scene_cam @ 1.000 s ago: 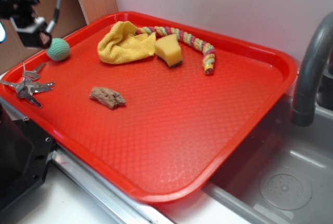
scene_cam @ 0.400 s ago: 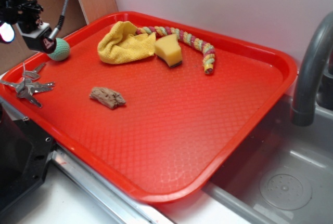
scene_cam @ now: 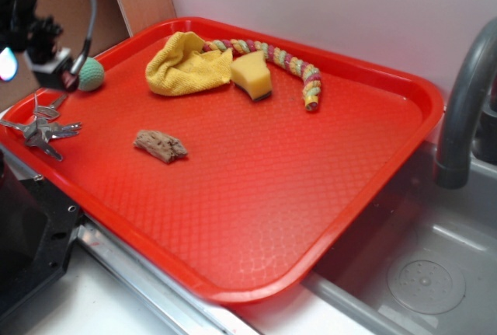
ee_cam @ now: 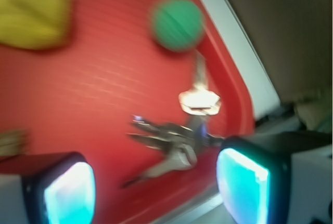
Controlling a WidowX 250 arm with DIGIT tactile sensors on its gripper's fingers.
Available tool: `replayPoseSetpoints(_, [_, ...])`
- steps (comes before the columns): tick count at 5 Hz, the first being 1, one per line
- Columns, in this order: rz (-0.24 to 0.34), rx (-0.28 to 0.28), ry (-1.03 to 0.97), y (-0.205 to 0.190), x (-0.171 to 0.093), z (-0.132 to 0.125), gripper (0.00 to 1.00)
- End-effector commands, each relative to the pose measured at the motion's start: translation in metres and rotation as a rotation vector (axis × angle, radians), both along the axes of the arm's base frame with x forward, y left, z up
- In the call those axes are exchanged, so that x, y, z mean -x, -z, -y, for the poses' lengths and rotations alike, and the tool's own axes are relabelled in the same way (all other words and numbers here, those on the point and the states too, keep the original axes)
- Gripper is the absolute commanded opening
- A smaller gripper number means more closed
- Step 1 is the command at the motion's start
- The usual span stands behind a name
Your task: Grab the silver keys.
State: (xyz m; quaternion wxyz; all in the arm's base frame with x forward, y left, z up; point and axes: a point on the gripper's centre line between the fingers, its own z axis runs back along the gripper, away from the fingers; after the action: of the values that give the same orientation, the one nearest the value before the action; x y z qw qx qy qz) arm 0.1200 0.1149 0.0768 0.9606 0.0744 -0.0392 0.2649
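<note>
Red tray (scene_cam: pixel 256 195) beside a sink, gripper (ee_cam: pixel 156 187) hanging over its left end.
The fingers (ee_cam: pixel 70 190) stand apart with the silver keys (ee_cam: pixel 174 141) lying between and just beyond them; further off sits the green ball (ee_cam: pixel 177 22). Since a moment ago the gripper has dropped lower toward the keys.

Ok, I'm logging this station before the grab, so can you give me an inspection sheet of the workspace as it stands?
Surface: red plastic tray with a textured floor.
Job's things: bunch of grey-silver metal keys at the tray's left edge, free.
Clutter: green ball, crumpled yellow cloth, yellow sponge wedge, multicoloured braided rope, brown bark-like chunk.
Tool: open, above the keys, not touching.
Cables: grey cable on the arm.
Surroundings: grey faucet, metal sink.
</note>
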Motion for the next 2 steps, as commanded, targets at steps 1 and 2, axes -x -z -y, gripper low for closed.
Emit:
replayPoseSetpoints(1, [0.002,-0.058,-0.07,0.026,0.002,-0.032,1.0])
replayPoseSetpoints(2, [0.014,-0.049,-0.012,0.032,-0.009,-0.029,1.0])
